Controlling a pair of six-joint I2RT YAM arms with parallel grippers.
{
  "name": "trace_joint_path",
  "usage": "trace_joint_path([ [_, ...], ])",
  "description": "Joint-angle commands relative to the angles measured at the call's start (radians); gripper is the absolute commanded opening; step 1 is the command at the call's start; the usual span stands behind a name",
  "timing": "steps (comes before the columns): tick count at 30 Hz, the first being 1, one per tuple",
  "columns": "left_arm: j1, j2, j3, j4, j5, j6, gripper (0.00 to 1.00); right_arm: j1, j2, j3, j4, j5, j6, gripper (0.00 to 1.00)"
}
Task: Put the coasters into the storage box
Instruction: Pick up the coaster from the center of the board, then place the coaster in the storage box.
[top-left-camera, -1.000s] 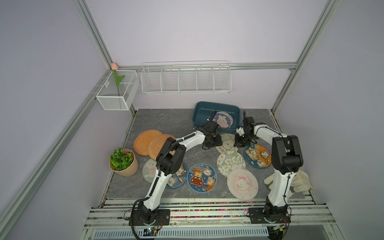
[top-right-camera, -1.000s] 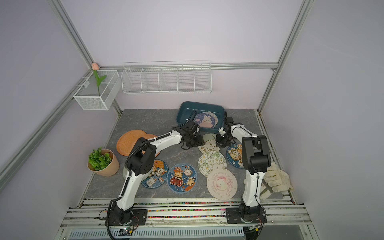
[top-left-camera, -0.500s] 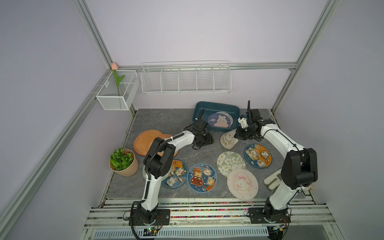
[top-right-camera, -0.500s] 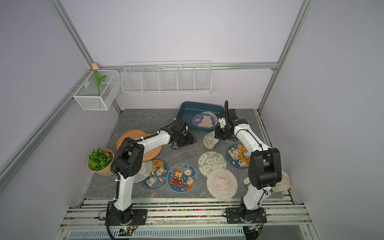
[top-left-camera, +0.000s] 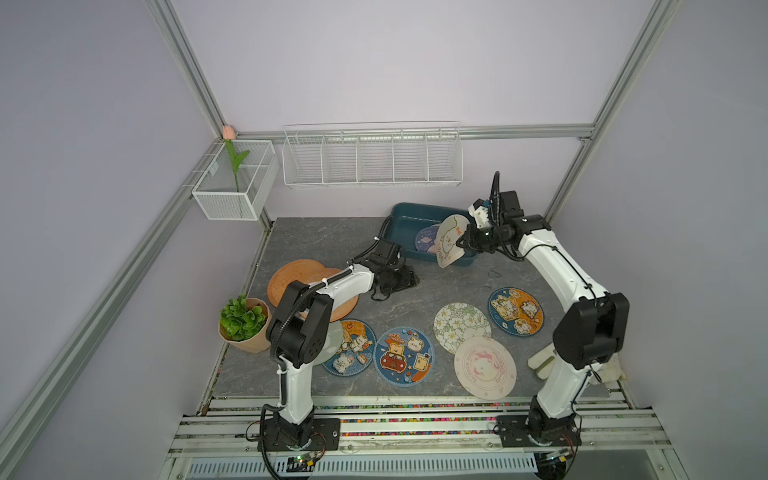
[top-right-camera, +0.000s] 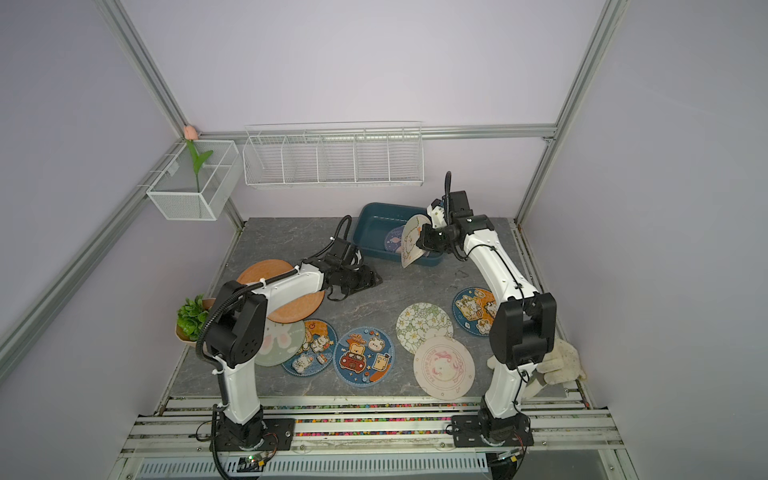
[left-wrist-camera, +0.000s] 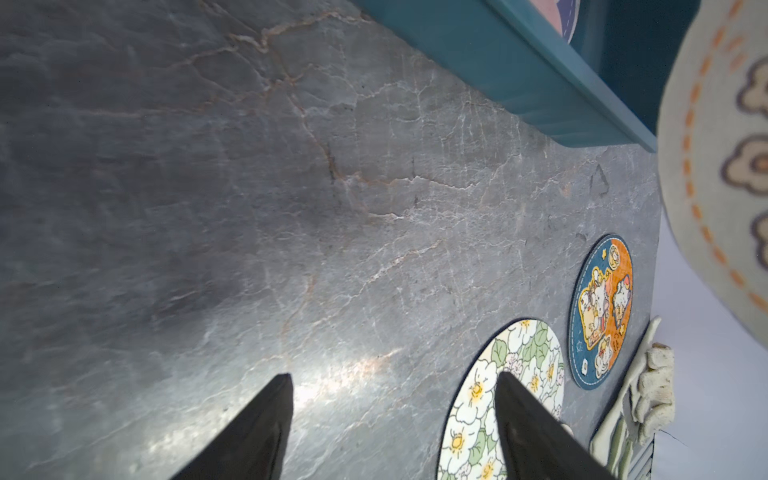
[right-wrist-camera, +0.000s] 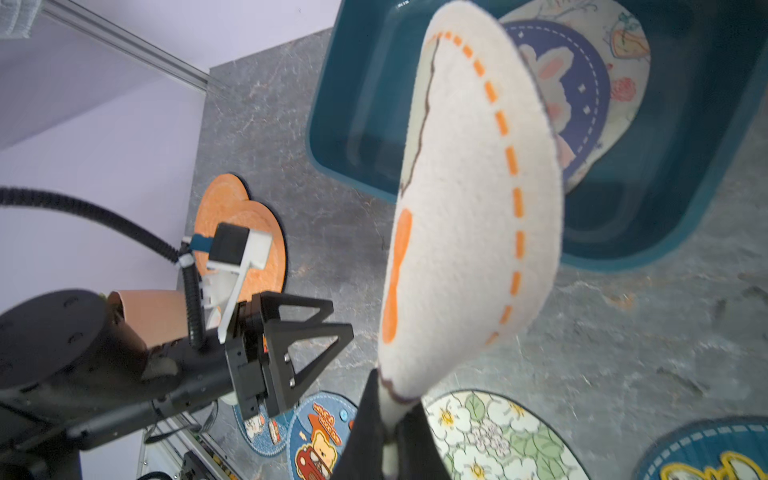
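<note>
Right gripper (top-left-camera: 465, 242) is clamped tight on the rim of 1 cream coaster (top-left-camera: 449, 241) with an orange dashed border. The disc is held on edge and steeply tilted, and its printed face shows in both top views. It sticks straight out from the fingertips, its long line crossing the near wall of the storage box (top-left-camera: 405, 228).

Beyond and below those fingertips, 2 coasters lie flat inside the box: a dark blue bunny coaster (right-wrist-camera: 577, 83) on top of a cream carrot coaster (right-wrist-camera: 627, 45).

Back toward this arm's base, 3 lie flat on the grey tabletop (left-wrist-camera: 249, 208): a floral coaster (top-left-camera: 461, 328), a blue cat coaster (top-left-camera: 515, 311) and a pink coaster (top-left-camera: 484, 368).

The left gripper (left-wrist-camera: 392, 378) hangs low over bare tabletop, its 2 fingers spread wide around nothing. The box wall is ahead of it and the floral disc is near 1 finger. Behind it, its own arm lies across the 2 overlapping orange coasters (top-left-camera: 299, 278) and 1 pale green coaster (top-right-camera: 276, 340). Just beside those are a blue bear coaster (top-left-camera: 351, 347) and a blue car coaster (top-left-camera: 403, 357). That makes 11 coasters.

Around the edges are 1 potted plant (top-left-camera: 243, 322), white gloves (top-right-camera: 557, 368) and 2 wire baskets (top-left-camera: 372, 156).
</note>
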Motion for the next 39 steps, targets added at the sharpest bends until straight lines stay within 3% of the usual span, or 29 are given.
trace_joint_path([
  [1,0.018,-0.052,-0.039,0.014,-0.005,-0.002,0.77,0.011,0.103,0.082,0.026,-0.035,0.026,0.06],
  [14,0.052,-0.131,-0.117,0.007,-0.052,0.003,0.79,-0.001,0.495,0.493,0.053,-0.030,0.037,0.07],
  [26,0.055,-0.102,-0.085,0.015,-0.048,-0.012,0.80,-0.087,0.590,0.479,0.018,0.034,0.033,0.08],
  [27,0.055,-0.101,-0.085,0.015,-0.047,-0.012,0.80,-0.090,0.586,0.473,0.005,0.052,0.030,0.15],
  [29,0.055,-0.101,-0.085,0.016,-0.046,-0.012,0.80,-0.096,0.574,0.465,-0.026,0.107,0.019,0.50],
  [31,0.055,-0.101,-0.086,0.015,-0.045,-0.011,0.80,-0.098,0.556,0.456,-0.043,0.153,0.007,0.76],
  [32,0.054,-0.101,-0.086,0.014,-0.044,-0.010,0.80,-0.097,0.544,0.450,-0.048,0.171,-0.001,0.84],
  [35,0.055,-0.106,-0.093,0.015,-0.043,-0.008,0.80,-0.088,0.510,0.432,-0.052,0.197,-0.024,0.98],
  [39,0.055,-0.121,-0.107,0.013,-0.044,-0.003,0.81,-0.057,0.480,0.430,-0.082,0.208,-0.069,0.92],
])
